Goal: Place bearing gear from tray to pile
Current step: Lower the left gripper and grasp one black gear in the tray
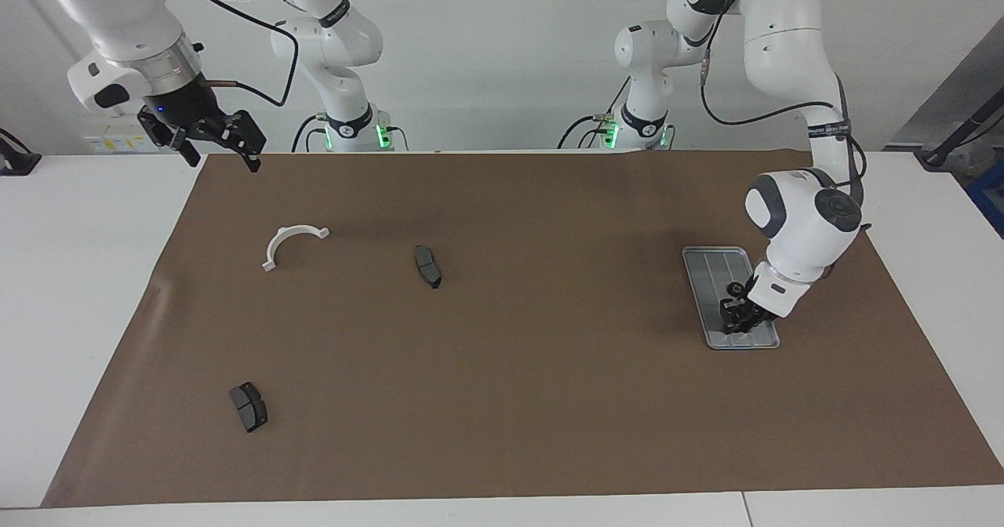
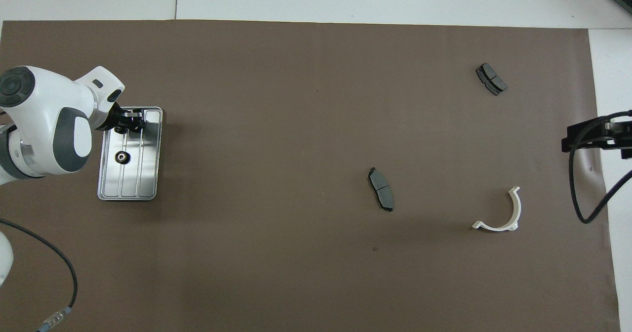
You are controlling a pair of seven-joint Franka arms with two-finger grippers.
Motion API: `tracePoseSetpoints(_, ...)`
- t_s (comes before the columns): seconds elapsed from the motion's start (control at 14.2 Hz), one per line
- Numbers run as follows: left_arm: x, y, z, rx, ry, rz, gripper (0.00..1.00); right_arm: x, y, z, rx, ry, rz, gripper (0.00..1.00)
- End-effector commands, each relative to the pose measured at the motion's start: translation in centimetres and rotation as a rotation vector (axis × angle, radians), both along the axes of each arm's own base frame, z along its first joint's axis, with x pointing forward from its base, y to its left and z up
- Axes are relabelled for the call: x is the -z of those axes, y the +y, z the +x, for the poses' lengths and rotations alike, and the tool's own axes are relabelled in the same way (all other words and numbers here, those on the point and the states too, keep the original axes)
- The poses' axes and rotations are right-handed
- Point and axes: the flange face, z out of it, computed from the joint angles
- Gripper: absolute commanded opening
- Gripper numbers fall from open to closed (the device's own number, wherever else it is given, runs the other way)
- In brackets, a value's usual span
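The silver tray [image 1: 710,264] [image 2: 148,174] lies on the brown mat at the left arm's end of the table. One dark bearing gear [image 1: 735,288] [image 2: 121,157] rests in the tray. My left gripper [image 1: 741,321] [image 2: 129,123] is low over the tray's end farther from the robots, fingertips drawn in on a small dark gear. The pile is a white bracket [image 1: 286,238] [image 2: 508,218] and two dark pads [image 1: 427,266] [image 1: 248,406] toward the right arm's end. My right gripper [image 1: 212,139] [image 2: 592,137] waits open, high above the mat's edge there.
The brown mat [image 1: 502,370] covers most of the white table. A black cable [image 2: 580,193] hangs from the right arm near the bracket. Another cable [image 2: 59,272] trails from the left arm nearer the robots than the tray.
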Motion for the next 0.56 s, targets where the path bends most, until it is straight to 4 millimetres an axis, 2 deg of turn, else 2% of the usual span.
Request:
tracePoseSetpoints(0.0, -0.8, -0.9, 0.1, -0.001, 0.021, -0.004, 0.02, 0.0, -0.5, -0.8, -0.018, 0.001, 0.002, 1.00)
tracePoseSetpoints(0.21, -2.3, -1.4, 1.3, -0.016, 0.044, -0.008, 0.00, 0.0, -0.5, -0.9, -0.018, 0.001, 0.002, 1.00)
tracePoseSetpoints(0.49, -6.3, -6.4, 2.7, -0.070, 0.052, -0.016, 0.00, 0.1, -0.6, -0.9, -0.018, 0.002, 0.002, 1.00)
